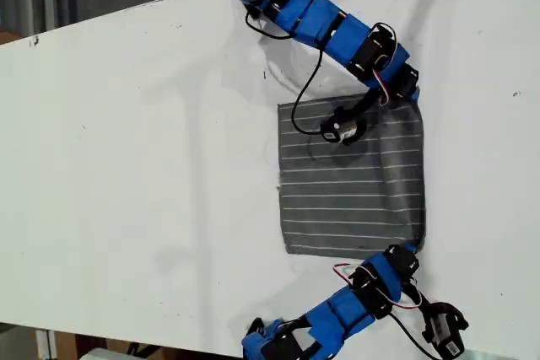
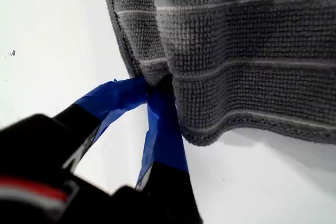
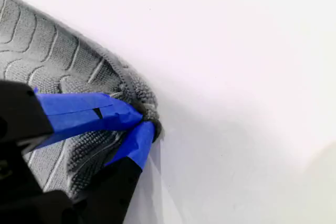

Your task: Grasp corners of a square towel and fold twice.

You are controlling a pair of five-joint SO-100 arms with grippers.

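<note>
Grey striped towel (image 1: 350,179) lies flat on the white table (image 1: 152,166), right of centre in the exterior view. My first gripper (image 2: 149,85) pinches a fold of its edge; my second gripper (image 3: 147,119) is clamped on a corner (image 3: 149,109).

The towel (image 1: 350,179) lies flat on the worktop (image 1: 143,166), toward the exterior view's right. One arm reaches its upper right corner (image 1: 413,103), another its lower right corner (image 1: 415,242), both in that view.
</note>
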